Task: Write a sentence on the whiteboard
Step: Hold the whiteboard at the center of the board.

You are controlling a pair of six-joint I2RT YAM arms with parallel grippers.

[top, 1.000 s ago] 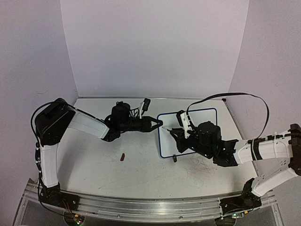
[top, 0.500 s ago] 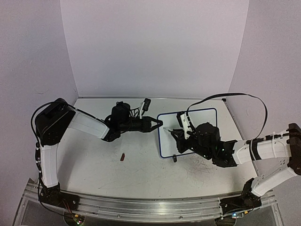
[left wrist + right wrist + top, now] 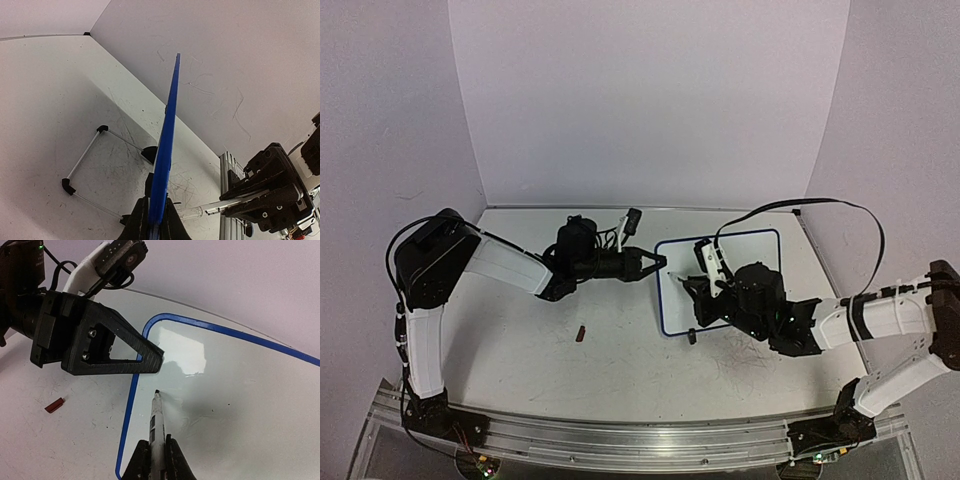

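— Left side?
— I've got my left end effector point(image 3: 660, 262) pinched onto the left frame edge of the whiteboard point(image 3: 750, 248), right of centre on the surface point(image 3: 520, 350).
— Right?
— There my right end effector point(image 3: 154, 452) grips a marker point(image 3: 156, 422), tip just inside that edge.

The scuffed white table point(image 3: 620, 375) bears the whiteboard point(image 3: 756, 246) and a small red piece point(image 3: 581, 334).

No text can be read anywhere; the whiteboard point(image 3: 240, 405) looks blank, though faint marks might escape these views.
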